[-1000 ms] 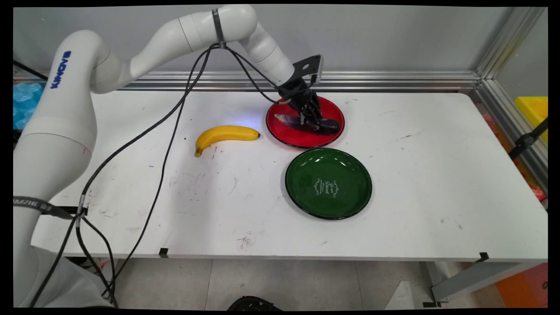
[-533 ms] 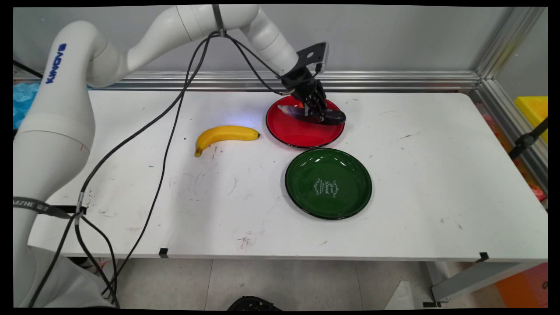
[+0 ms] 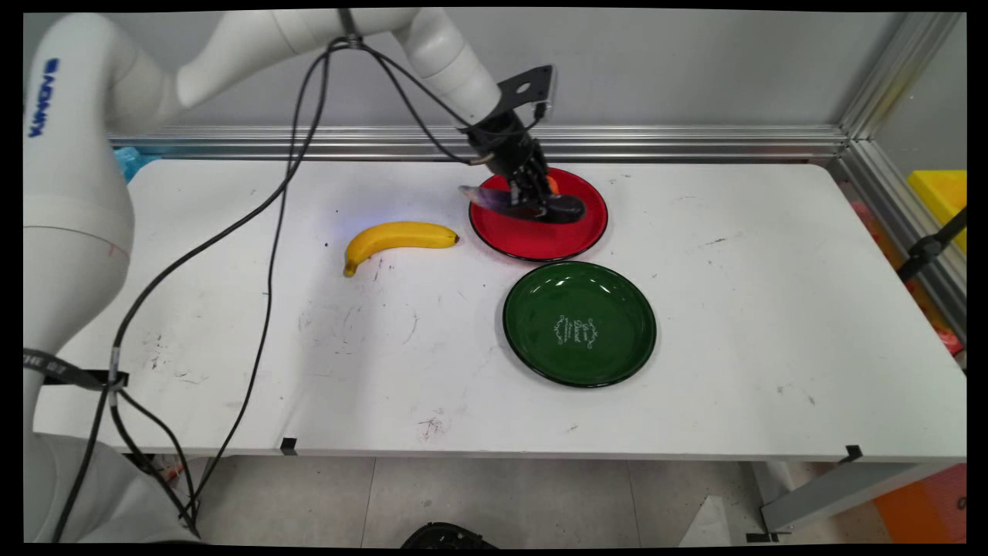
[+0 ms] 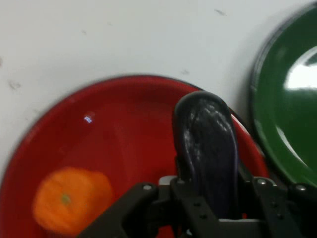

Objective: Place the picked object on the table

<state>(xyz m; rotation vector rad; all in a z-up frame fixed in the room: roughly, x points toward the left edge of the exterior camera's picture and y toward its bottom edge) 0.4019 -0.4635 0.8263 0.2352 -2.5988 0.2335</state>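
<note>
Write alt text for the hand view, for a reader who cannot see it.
The gripper is shut on a dark purple eggplant, held over a red plate. An orange fruit lies on that plate, and a green plate shows at the right edge on the white table.

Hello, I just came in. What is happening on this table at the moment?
The white arm's tool is shut on a dark purple eggplant and holds it just above the red plate. An orange fruit lies on that plate. In front of it the green plate has nothing on it, and a banana lies on the table to the left.
</note>
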